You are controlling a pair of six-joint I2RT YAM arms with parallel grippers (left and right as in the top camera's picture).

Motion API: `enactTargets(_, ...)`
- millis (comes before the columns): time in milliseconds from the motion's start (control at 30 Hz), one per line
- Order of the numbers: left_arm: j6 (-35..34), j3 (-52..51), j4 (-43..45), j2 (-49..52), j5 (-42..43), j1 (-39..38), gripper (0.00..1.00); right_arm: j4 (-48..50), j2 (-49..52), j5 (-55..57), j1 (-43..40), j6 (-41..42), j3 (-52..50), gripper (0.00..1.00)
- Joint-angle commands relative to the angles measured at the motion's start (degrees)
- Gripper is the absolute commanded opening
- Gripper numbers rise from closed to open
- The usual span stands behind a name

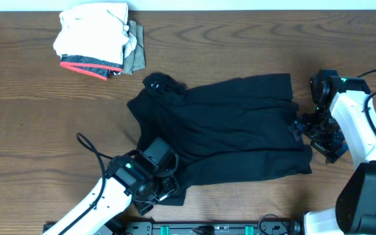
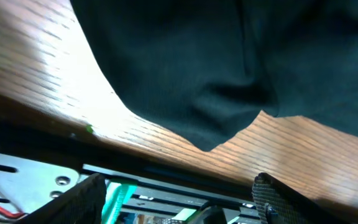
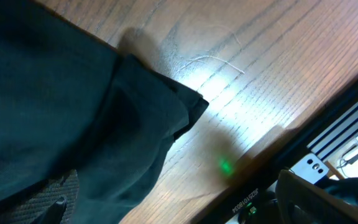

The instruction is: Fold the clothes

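There was one black shirt [image 1: 227, 130] on one tabletop [image 1: 31, 117]. One stack of folded garments [image 1: 96, 39] held perhaps four pieces, its layers hard to separate from above. Two arms were counted, the left arm [image 1: 96, 202] and the right arm [image 1: 361, 127], with two claws in all: the left claw [image 1: 165, 188], the right claw [image 1: 297, 127].

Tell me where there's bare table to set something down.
Bare wood: left of the black shirt, between the folded stack and the left gripper; also far edge, right of the stack. Crowded by the right gripper.
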Motion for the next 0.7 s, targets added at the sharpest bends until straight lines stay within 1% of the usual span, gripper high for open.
enactTargets(0,-6.34,-2.56,1.92,0.15,0.57,-1.79,0.77,0.00,-0.85,-0.68,-0.74,-1.27,1.07,0.99)
enactTargets(100,-9.81,-5.31,4.13,0.22,0.59,-2.36,0.77,0.00,-0.85,-0.68,-0.72,-1.27,1.07,0.99)
enactTargets(333,-12.98,-10.93,10.12,0.24,1.60,-2.36,0.77,-0.02,-0.85,-0.68,-0.72,-1.29,1.07,0.99)
enactTargets(567,-13.55,-13.31,14.23,0.24,1.11,-2.34,0.77,0.15,-0.85,-0.68,-0.68,-1.29,1.07,0.99)
enactTargets(667,-13.92,-13.77,15.41,0.55,-1.25,-2.34,0.77,-0.02,-0.85,-0.76,-0.55,-1.29,1.07,0.99)
